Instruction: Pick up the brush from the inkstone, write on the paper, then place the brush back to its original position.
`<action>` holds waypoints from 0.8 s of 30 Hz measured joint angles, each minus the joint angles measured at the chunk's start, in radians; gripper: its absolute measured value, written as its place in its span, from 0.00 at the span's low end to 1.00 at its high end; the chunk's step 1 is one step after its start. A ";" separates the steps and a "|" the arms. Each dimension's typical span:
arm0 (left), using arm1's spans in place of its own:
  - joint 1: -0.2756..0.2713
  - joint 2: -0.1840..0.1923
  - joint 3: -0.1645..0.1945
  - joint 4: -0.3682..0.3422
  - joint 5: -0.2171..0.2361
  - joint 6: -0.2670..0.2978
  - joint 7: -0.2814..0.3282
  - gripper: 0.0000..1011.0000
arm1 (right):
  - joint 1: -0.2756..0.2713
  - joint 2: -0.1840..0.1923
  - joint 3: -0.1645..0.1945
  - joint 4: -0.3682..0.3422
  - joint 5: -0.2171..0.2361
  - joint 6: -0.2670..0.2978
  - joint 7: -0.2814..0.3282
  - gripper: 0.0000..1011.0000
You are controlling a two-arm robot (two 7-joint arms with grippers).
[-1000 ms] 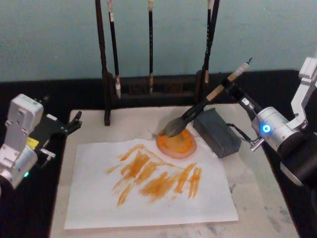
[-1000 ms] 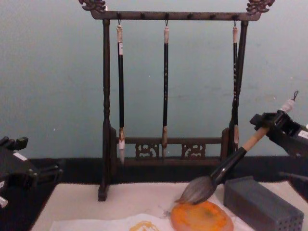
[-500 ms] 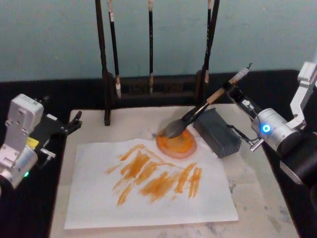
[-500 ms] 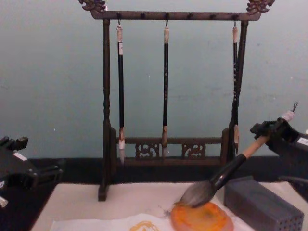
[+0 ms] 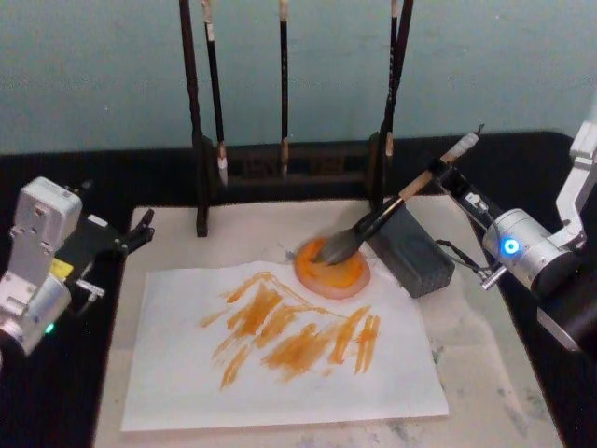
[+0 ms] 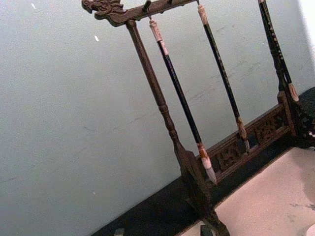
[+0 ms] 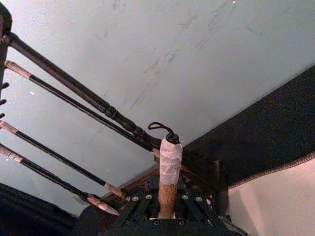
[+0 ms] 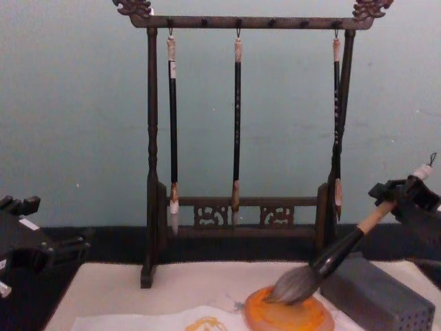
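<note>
The brush (image 5: 373,225) slants down to the left, its grey bristle head resting on the orange inkstone (image 5: 333,272). My right gripper (image 5: 445,177) is shut on the tan handle just below the white tip (image 7: 170,153). In the chest view the brush (image 8: 331,258) leans from the right gripper (image 8: 396,196) down onto the inkstone (image 8: 286,315). The white paper (image 5: 280,350) lies in front of the inkstone, covered with orange strokes. My left gripper (image 5: 142,229) is parked at the table's left edge, away from the paper.
A dark wooden stand (image 5: 284,159) with three thin hanging brushes (image 8: 236,124) stands at the back of the cream felt mat (image 5: 466,345). A grey perforated box (image 5: 410,247) sits right of the inkstone, under the brush handle.
The right gripper has moved right and lowered the brush. The bristle head has slid from the inkstone's back left edge onto its middle. The left arm has not moved.
</note>
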 joint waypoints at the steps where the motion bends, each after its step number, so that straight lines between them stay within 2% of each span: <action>1: 0.000 0.000 0.000 0.000 0.000 0.000 0.000 0.99 | 0.001 0.001 -0.001 0.002 0.001 -0.003 -0.001 0.16; 24: 0.000 0.000 0.000 0.000 0.000 0.000 0.000 0.99 | 0.028 0.029 -0.049 0.047 0.028 -0.048 -0.002 0.15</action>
